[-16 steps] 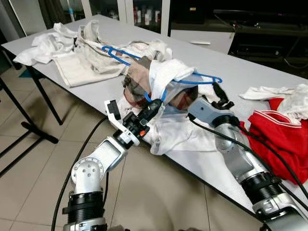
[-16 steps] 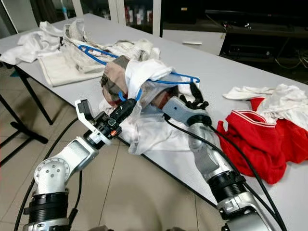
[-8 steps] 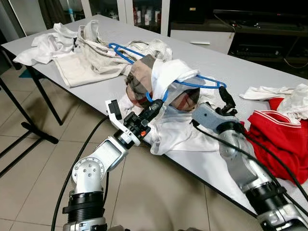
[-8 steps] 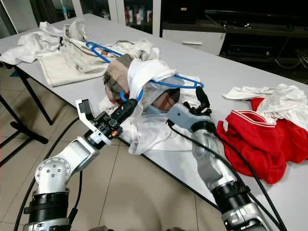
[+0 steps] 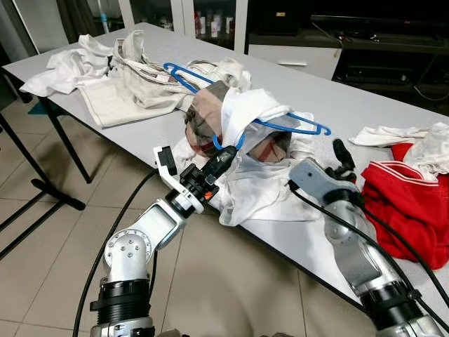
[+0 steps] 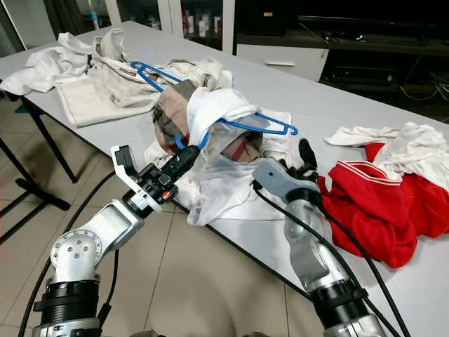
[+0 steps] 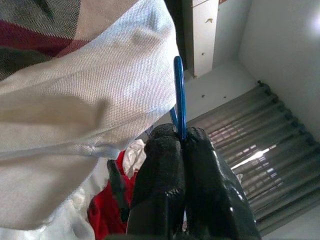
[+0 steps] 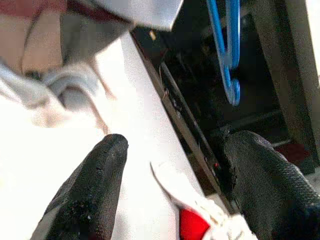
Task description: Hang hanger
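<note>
The blue plastic hanger point(image 5: 280, 125) is half buried under the white shirt point(image 5: 249, 112), its hook at the left gripper point(image 5: 226, 156), which pinches the thin blue wire tight. The hanger's far tip pokes out above the right gripper point(image 5: 342, 156), whose fingers are spread, holding nothing, beside the red garment point(image 5: 403, 203).

No readable txt, labels or nos. anywhere. Bottles on the far shelf point(image 5: 210, 21) are too blurred to read.
</note>
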`<state>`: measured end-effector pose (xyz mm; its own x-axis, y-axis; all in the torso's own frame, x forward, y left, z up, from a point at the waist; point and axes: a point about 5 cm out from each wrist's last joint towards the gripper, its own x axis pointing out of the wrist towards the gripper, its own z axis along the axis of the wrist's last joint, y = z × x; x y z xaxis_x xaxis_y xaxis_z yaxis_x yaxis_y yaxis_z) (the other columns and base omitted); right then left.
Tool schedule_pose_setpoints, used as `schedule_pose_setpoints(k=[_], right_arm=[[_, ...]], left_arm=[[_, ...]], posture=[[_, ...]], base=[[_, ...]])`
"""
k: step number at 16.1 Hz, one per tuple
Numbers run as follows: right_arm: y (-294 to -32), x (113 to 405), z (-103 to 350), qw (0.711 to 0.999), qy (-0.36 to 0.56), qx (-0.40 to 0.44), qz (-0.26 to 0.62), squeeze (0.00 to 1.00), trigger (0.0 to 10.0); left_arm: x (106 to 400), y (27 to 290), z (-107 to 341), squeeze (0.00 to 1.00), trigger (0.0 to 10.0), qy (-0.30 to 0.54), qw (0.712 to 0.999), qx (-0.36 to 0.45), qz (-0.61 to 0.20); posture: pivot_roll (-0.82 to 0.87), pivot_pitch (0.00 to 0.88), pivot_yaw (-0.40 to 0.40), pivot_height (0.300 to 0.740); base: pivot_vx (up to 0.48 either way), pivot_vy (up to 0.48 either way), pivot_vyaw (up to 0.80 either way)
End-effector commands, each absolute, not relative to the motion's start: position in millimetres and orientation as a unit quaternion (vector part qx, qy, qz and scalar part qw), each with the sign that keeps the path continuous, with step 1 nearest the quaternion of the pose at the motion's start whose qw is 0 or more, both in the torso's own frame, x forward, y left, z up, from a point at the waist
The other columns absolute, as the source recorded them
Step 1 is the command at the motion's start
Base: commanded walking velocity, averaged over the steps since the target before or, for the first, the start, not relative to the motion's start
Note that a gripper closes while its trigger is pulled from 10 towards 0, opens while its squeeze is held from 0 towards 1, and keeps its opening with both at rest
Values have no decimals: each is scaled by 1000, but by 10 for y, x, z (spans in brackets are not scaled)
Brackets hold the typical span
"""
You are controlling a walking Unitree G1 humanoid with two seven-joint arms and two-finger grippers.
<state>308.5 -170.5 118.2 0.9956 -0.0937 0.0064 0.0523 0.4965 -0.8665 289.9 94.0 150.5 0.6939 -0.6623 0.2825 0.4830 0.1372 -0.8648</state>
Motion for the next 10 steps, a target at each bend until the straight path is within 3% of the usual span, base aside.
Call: schedule_pose_setpoints(k=[1,10], right_arm=[[-1723,3063,1205,869,22,-492,-46,12,10000],[-1568,3130,1503,818,-68,-569,-49,0,10000]], left_arm=[[2935,901,1568,0,0,77,752,-524,-393],[2935,877,1567,0,0,76,752,-520,-397]], posture=[[1,2,22,723],[4,0,19,723]], base=[[0,0,0],[0,0,0]])
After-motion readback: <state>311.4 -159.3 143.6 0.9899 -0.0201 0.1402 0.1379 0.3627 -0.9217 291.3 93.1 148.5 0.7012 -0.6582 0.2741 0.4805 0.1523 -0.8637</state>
